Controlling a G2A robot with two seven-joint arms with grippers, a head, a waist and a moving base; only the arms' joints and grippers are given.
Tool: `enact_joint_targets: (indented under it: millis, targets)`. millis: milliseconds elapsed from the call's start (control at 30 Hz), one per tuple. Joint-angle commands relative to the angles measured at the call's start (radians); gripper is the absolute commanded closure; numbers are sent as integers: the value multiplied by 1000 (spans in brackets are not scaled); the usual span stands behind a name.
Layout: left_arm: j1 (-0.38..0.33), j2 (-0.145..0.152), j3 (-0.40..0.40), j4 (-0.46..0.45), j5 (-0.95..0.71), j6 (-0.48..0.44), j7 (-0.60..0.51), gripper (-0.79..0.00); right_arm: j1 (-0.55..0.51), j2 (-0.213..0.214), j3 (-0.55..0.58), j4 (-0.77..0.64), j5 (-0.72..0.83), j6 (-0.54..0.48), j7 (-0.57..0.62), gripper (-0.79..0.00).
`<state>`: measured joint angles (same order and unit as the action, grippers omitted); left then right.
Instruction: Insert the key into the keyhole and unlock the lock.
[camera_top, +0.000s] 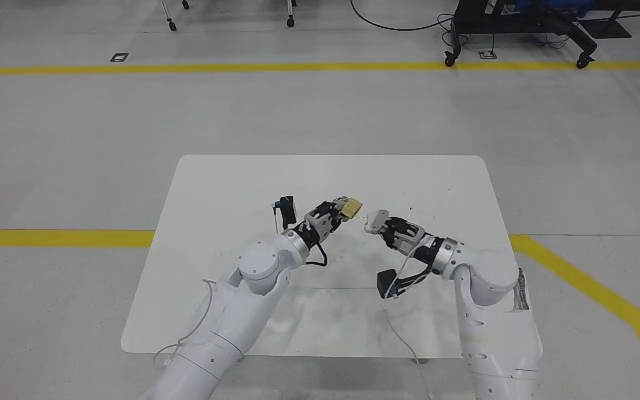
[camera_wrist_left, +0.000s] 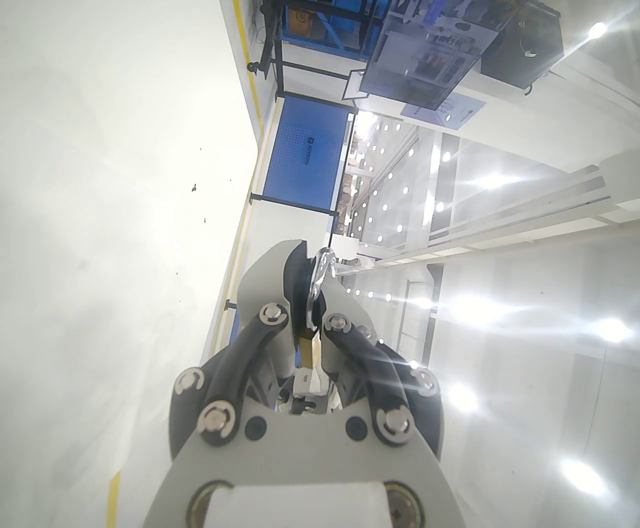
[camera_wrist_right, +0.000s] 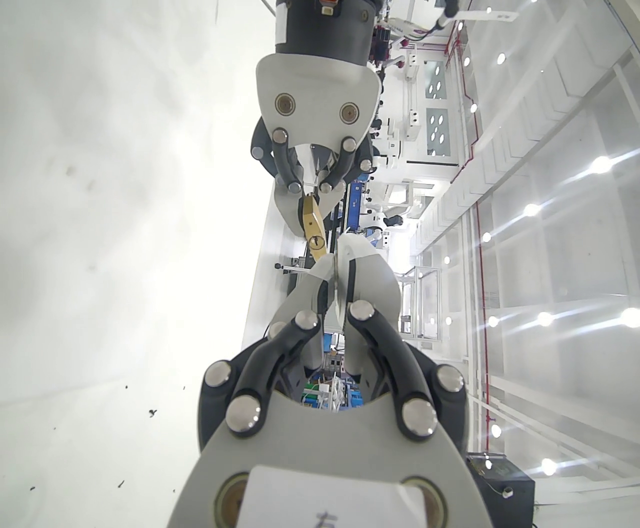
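My left gripper (camera_wrist_left: 314, 272): closed tight on the lock (camera_wrist_right: 314, 231).
My right gripper (camera_wrist_right: 345, 265): pinching the key (camera_wrist_right: 341, 287) — lock just ahead, keyhole (camera_wrist_right: 315, 242) facing me.

Bright, even light falls from overhead. In the wrist views the ceiling lamps (camera_wrist_right: 601, 164) flare into stars with long streaks, and the table (camera_wrist_left: 100, 200) is washed out almost to plain white. The lock (camera_wrist_left: 318, 280) glints on its metal loop. Straight lines bow toward the wrist views' edges.
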<state>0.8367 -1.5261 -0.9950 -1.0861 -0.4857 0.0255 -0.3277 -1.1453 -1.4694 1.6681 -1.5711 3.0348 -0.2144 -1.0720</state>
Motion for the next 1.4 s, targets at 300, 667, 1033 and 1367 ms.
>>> enact_joint_targets:
  millis: [300, 667, 1033, 1367]
  targets:
    - [-2, -6, 3, -1, 35, 19, 14, 0, -10, 16, -22, -20, -49, -26, 57, 0]
    - [-1, -11, -2, 2, 51, 18, 10, 0, -11, 27, -44, -30, -46, -44, 97, 0]
    - [-4, -19, 4, 11, 74, 23, 14, 0, -8, 38, -64, -27, -37, -56, 113, 0]
    - [-7, -24, -3, 20, 72, 25, 2, 0, -4, 48, -67, -18, -18, -59, 127, 0]
